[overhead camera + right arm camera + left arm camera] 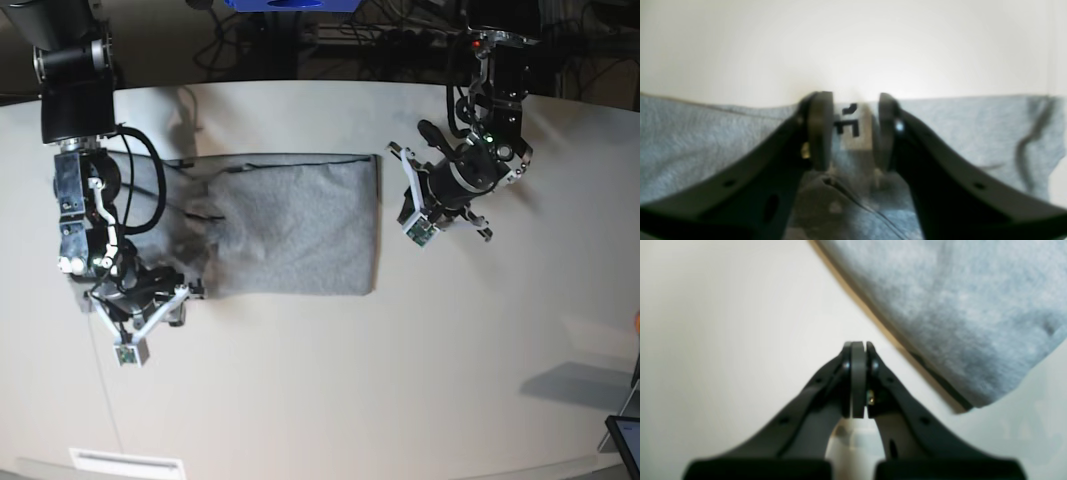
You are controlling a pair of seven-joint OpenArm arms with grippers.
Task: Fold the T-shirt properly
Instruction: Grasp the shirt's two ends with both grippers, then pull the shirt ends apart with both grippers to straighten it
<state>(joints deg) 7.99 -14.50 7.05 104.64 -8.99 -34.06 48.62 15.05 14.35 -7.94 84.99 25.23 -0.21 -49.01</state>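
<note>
- The right gripper (853, 130) has its jaws part-way apart, over the near edge of the T-shirt's left part. Grey cloth and a scrap of black lettering show in the gap between the pads. I cannot tell whether the pads touch the fabric.
- The left gripper (858, 380) has its jaws pressed flat together with nothing between them. It hangs over bare worktop (330, 390), just beside the shirt's right edge and apart from it.
- The shirt lies near the middle of the worktop as a neat grey rectangle, with some black lettering showing on top, already folded in on itself. The right-hand and near edges look straight. The left end, under the right arm, is rumpled and shadowed, with the arm's own dark cable (150, 215) looping in the air above it.
- To my eye the folding is well along, and the untidy left end is what remains.
- Risks from here:
  - If the right jaws move and a pad catches in the cloth, the top layer could drag up and undo the fold.
  - If they close on the cloth, they may pinch one layer only, so the fold would skew when pulled.
  - The cable could snag the rumpled end as the arm moves.
  - The left arm sits close enough that a sideways sweep could nudge the straight right edge.
</note>
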